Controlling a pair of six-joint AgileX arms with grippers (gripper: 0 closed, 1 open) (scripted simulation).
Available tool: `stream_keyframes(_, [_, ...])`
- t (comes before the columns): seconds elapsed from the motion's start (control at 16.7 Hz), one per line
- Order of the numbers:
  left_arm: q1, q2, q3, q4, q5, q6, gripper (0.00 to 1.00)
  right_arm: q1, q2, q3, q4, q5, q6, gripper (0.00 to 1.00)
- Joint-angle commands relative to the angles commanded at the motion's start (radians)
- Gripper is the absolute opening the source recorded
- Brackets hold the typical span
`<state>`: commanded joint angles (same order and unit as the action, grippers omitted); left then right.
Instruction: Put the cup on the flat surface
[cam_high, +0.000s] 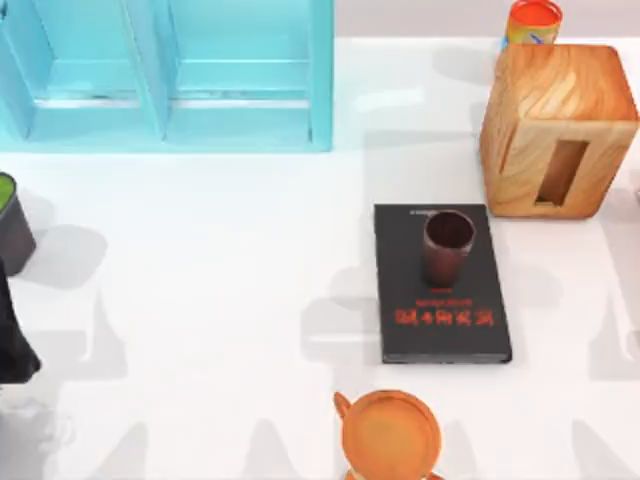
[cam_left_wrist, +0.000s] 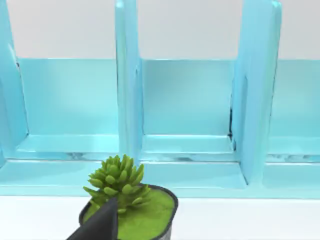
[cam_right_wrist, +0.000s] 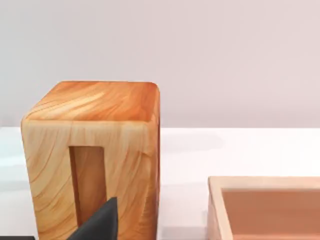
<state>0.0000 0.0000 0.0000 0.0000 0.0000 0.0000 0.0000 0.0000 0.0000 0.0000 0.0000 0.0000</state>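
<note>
The cup (cam_high: 447, 245), a small dark reddish-brown tumbler without a handle, stands upright on the far half of a black book with red lettering (cam_high: 440, 330), right of the table's middle. The flat surface, the glossy white tabletop (cam_high: 220, 300), spreads around the book on all sides. My left arm (cam_high: 14, 335) is parked at the table's left edge, far from the cup. A dark part of my left gripper (cam_left_wrist: 100, 225) shows in the left wrist view. A dark part of my right gripper (cam_right_wrist: 100, 222) shows in the right wrist view, close to a wooden block (cam_right_wrist: 95, 155).
A light blue shelf unit (cam_high: 165, 70) fills the back left. The wooden block with a slot (cam_high: 555, 125) stands back right, an orange-lidded can (cam_high: 533, 20) behind it. An orange mug (cam_high: 390, 435) sits at the front. A dark pot with a green plant (cam_left_wrist: 135, 210) stands far left. A wooden tray (cam_right_wrist: 265, 210) lies beside the block.
</note>
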Motion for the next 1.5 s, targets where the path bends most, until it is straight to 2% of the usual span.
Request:
stream_keyframes(0.3, [-0.018, 0.053, 0.053, -0.024, 0.002, -0.022, 1.0, 0.0, 0.0, 0.0, 0.0, 0.0, 0.0, 1.0])
stream_keyframes(0.54, [-0.084, 0.263, 0.27, -0.135, 0.002, -0.103, 1.0, 0.0, 0.0, 0.0, 0.0, 0.0, 0.0, 1.0])
stream_keyframes(0.9, [-0.246, 0.814, 0.807, -0.472, -0.022, -0.275, 1.0, 0.0, 0.0, 0.0, 0.0, 0.0, 0.0, 1.0])
stream_keyframes(1.5, [-0.581, 1.945, 1.848, -1.244, -0.102, -0.568, 1.0, 0.0, 0.0, 0.0, 0.0, 0.0, 0.0, 1.0])
